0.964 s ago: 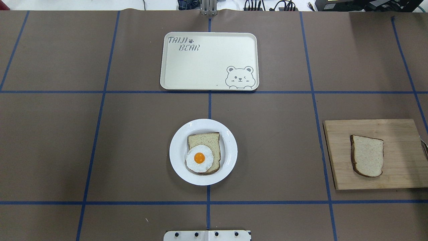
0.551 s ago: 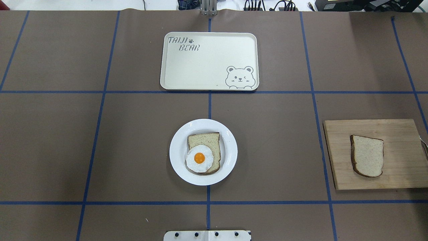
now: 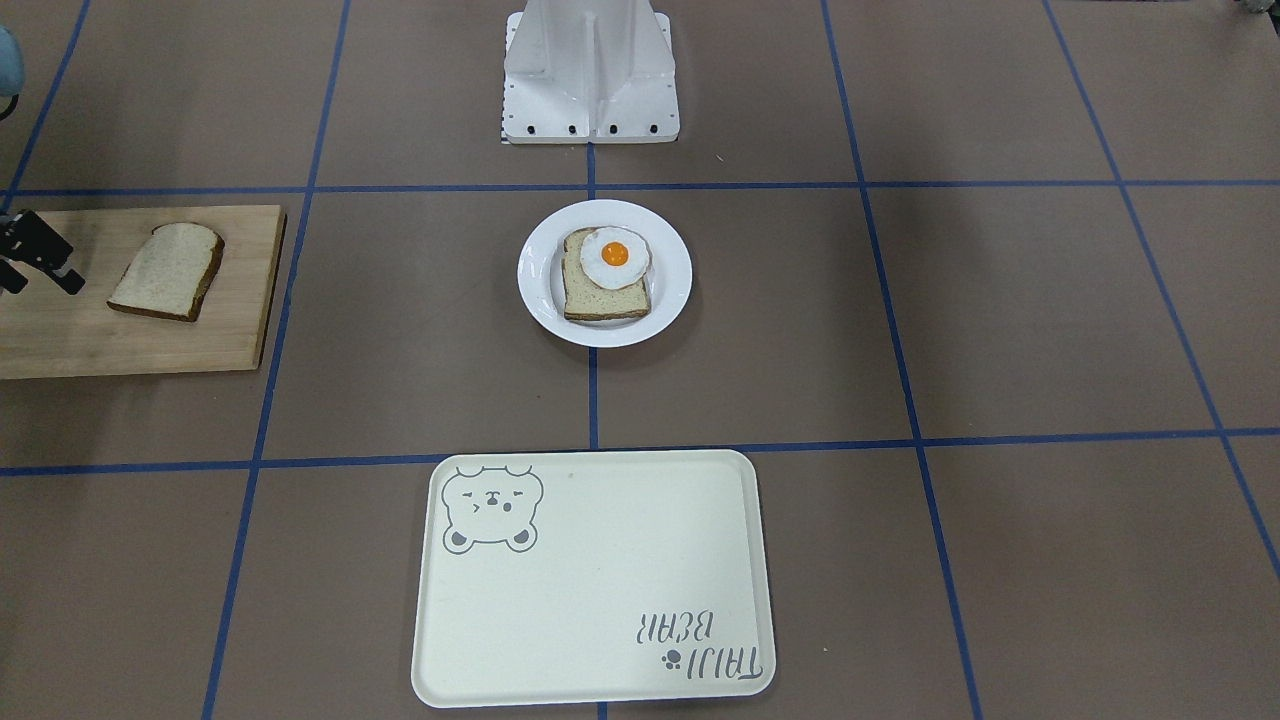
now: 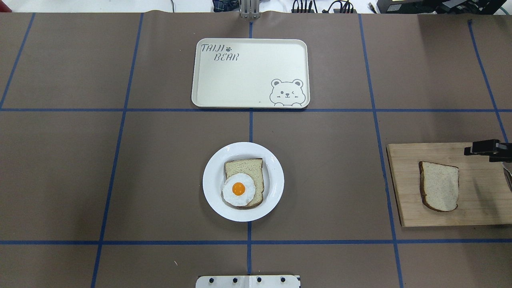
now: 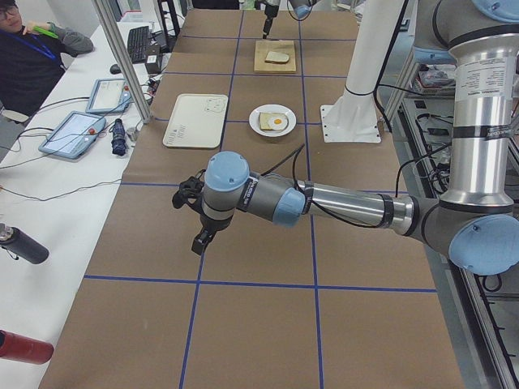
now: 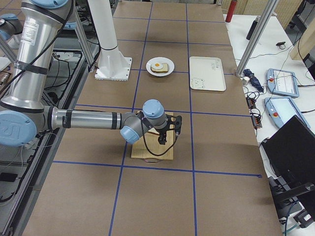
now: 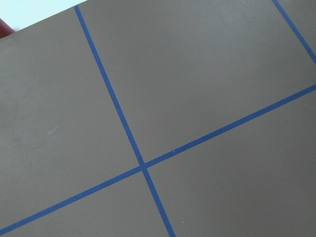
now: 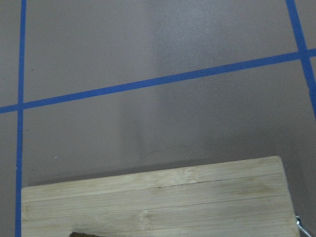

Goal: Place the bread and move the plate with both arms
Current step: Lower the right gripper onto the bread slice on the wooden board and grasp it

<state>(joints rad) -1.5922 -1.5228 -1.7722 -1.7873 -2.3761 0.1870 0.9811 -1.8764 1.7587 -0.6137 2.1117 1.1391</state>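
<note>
Closest to the robot's base, the round glossy white plate [image 4: 209, 182] sits mid-worktop [image 4: 160, 180], already carrying an egg-topped slice [image 4: 256, 170] of tan bread. Off to the robot's right, the bare pale-tan, dark-crusted slice of bread [image 4: 439, 186] lies flat on a light bamboo board [image 4: 480, 212], and the black right claw [image 3: 35, 272] hovers just beside it over the board's edge, jaws apart and holding nothing. The bread looks light and squishy, so I'd pinch gently across the crust edges. The plate's stiff but slick, so grab the rim. Farthest out is the cream rectangular bear tray [image 4: 240, 80]. The left claw [image 5: 193, 219] hangs well apart from it all, and its jaws are open.
</note>
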